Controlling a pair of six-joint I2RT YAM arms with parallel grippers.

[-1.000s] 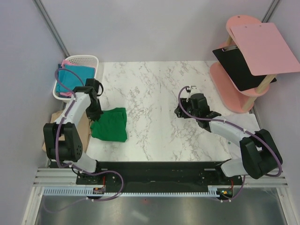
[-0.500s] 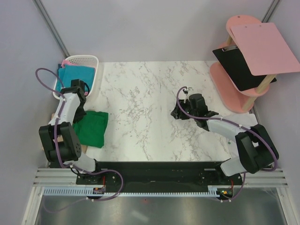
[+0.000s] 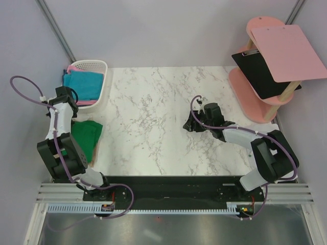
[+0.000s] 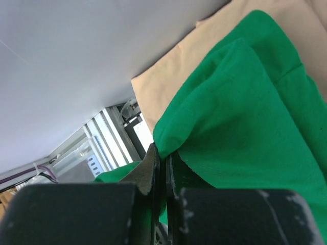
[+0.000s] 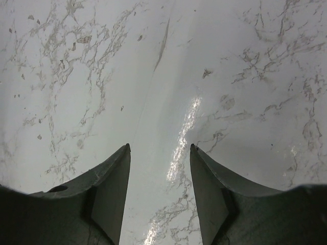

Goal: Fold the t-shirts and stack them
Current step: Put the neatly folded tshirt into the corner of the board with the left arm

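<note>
Folded green t-shirt [image 3: 86,139] shown at the left edge of the marble table [image 3: 153,102], partly carried beyond that edge. In the left wrist view it is seen lying over a tan t-shirt [image 4: 168,76], though whether its weight already rests there cannot be told. One folded edge of the green cloth is pinched by the left gripper [image 4: 162,153], whose fingers are pressed together on the fabric with no gap visible. Over the last second the shirt has been drawn steadily leftward from a spot on the left part of the table, and its folded shape has been kept. This is judged to be the stacking step: folding of this shirt appears finished, and what remains is for it to be laid squarely on the tan one and let go. A risk is noted that the fold may slip open if the cloth is released while part of it overhangs. Behind, a teal t-shirt [image 3: 84,81] and a pink t-shirt [image 3: 88,102] are held in the white basket [image 3: 88,63], presumably not yet folded. The right gripper [image 5: 159,148] is seen well apart, low over bare marble near the table's middle, its fingers spread with nothing between them. It has been shifted slightly leftward and plays no part in the carry.
</note>
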